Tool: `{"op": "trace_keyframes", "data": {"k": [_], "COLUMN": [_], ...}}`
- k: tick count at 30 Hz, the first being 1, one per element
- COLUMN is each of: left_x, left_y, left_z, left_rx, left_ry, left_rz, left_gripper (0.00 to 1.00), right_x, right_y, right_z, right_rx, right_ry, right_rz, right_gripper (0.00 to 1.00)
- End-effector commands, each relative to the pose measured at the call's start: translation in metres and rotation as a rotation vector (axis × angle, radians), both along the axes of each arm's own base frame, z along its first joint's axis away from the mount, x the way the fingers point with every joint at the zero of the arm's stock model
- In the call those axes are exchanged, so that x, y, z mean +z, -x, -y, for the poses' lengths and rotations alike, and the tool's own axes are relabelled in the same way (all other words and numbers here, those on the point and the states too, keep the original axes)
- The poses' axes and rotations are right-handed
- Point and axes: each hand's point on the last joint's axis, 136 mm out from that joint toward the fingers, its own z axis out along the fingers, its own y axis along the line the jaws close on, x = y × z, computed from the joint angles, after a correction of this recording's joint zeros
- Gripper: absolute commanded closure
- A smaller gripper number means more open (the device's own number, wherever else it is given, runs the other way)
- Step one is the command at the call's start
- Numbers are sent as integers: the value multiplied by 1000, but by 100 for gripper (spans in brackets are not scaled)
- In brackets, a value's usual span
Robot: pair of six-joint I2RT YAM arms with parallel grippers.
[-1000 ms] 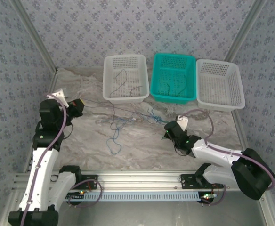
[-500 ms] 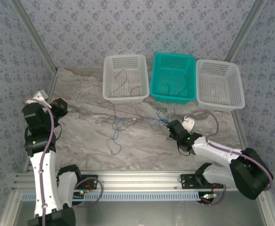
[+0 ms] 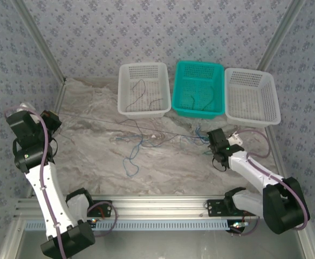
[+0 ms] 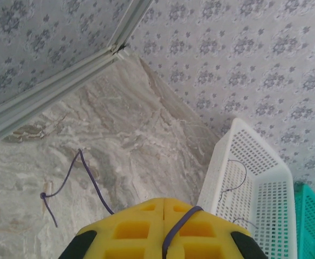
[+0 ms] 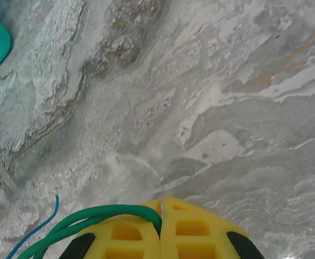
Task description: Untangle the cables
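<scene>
From above, the cables (image 3: 138,141) lie as a loose tangle near the middle of the tabletop (image 3: 173,172), just in front of 3 baskets along its far edge: a white basket (image 3: 144,65), a teal basket (image 3: 199,63) and a second white basket (image 3: 250,70). The first 2 hold a few strands. The left gripper (image 3: 54,117) is at the left edge and the right gripper (image 3: 216,139) is toward the right edge. 1 dark strand (image 3: 103,122) runs nearly straight from the left gripper into the tangle. In the left wrist view, the left gripper (image 4: 164,202) has its yellow fingers (image 4: 125,229) pressed together on the purple cable (image 4: 177,229). What looks like its loose tail curls on the tabletop toward the far left corner. In the right wrist view, the right gripper (image 5: 162,202) is clamped on the green cable (image 5: 109,213), with a blue cable (image 5: 39,229) just beside it. These wires look cord-thin, limp and very light, so they should slide easily but cinch at crossings if pulled hard. A hold near a free end, or close beside a knot, seems safest. The left gripper has little room left before the wall. The baskets crowd the far edge, and the near half of the tabletop offers the most open space.
</scene>
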Motion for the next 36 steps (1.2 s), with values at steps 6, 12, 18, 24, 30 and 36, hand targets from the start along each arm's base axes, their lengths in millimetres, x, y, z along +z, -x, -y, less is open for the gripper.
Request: {"op": "trace_keyframes", "data": {"k": [6, 12, 18, 24, 30, 36], "left_x": [34, 28, 53, 103, 182, 252], "left_y": [16, -1, -39, -47, -63, -99], "left_z": [-63, -56, 8, 104, 161, 188], "left_rx": [285, 216, -170, -477, -611, -660], "left_ry": [-121, -51, 68, -31, -133, -156], "left_rz": [51, 90, 317, 384, 499, 663], "left_gripper": [100, 100, 100, 100, 100, 100], "right_x": [-18, 3, 4, 1, -9, -16], "right_y": [60, 24, 1, 4, 0, 3], "right_z": [77, 67, -15, -49, -65, -78], "right_rx": [-340, -192, 251, 350, 381, 406], "right_ry": [42, 0, 126, 256, 299, 296], "right_rz": [-136, 66, 19, -63, -138, -143], "right_gripper": [100, 100, 100, 100, 100, 100]}}
